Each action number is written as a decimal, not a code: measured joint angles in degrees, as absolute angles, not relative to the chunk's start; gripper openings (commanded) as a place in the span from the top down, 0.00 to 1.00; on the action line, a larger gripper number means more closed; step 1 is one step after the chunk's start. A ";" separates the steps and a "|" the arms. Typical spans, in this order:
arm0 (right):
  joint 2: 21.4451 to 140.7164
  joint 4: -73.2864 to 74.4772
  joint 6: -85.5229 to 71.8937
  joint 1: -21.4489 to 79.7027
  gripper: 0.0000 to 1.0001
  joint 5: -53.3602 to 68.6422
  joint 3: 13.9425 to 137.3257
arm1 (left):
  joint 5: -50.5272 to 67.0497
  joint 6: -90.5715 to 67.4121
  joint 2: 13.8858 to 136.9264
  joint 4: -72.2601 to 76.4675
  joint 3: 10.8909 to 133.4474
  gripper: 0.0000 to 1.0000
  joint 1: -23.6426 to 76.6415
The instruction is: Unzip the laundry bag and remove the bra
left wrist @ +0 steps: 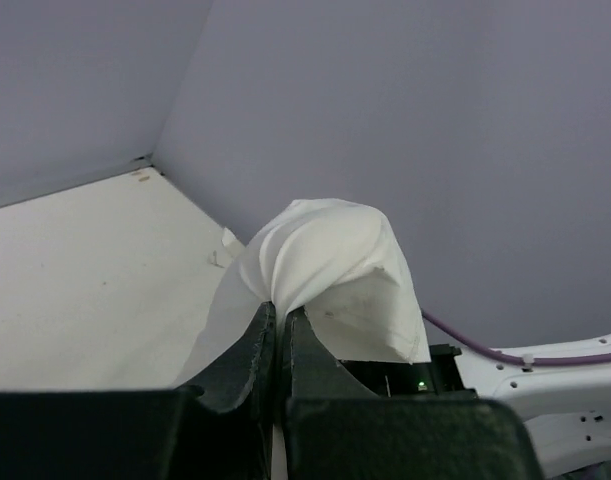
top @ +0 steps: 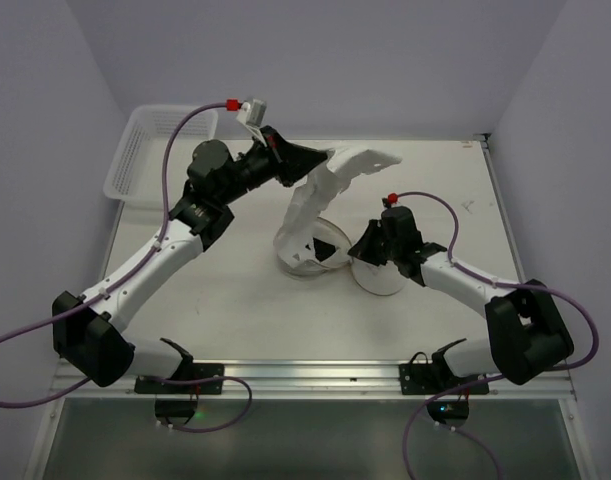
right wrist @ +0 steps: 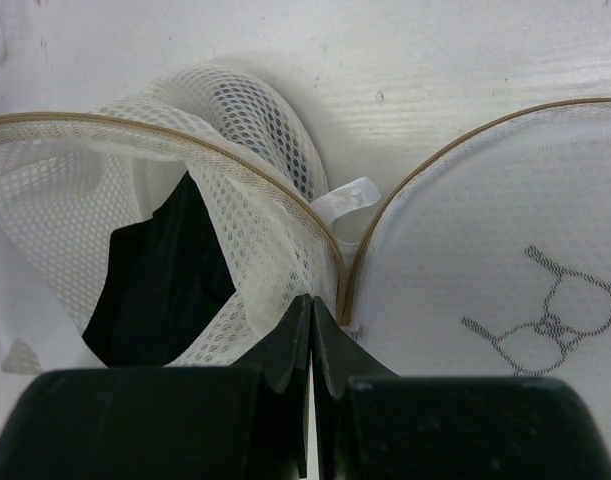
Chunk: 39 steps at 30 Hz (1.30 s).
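Left arm (top: 155,255): reaches from its base up and across to the middle of the worktop (top: 235,300), wrist raised. Left pincer (left wrist: 281,312) is pressed closed on a fold of the bra (top: 330,185), a thin white garment. The bra hangs in a curve from the pincer down to the laundry bag (top: 297,262).

Right arm (top: 465,280): low, elbow near the worktop. Right pincer (right wrist: 311,308) is closed on the mesh seam where the bag body meets its flap.

Bag: sits mid-worktop, unzipped, with its round lid (top: 381,278) folded out to the right and lying flat.

Top view only: both arms together, the lifted bra's full length, and a white lattice basket (top: 145,150) at the far left corner.

Left wrist view only: the fabric bunched just above the fingertips.

Right wrist view only: the bra icon (right wrist: 550,322) on the lid, and a black shape (right wrist: 165,270) inside the mesh opening. Cannot tell what it is.
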<state>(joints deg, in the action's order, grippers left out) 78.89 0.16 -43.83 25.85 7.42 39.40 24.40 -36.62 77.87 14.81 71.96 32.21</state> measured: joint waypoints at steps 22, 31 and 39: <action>77.47 3.03 -40.62 25.87 0.91 7.09 40.10 | -2.79 -18.87 80.82 2.22 93.32 1.00 8.43; 77.49 3.25 -38.89 25.85 0.92 8.16 41.36 | -8.73 -12.36 95.39 -3.66 98.45 1.00 0.45; 77.60 4.43 -37.52 25.85 0.93 10.04 42.48 | -8.75 -11.53 107.72 -4.32 109.71 1.00 -5.34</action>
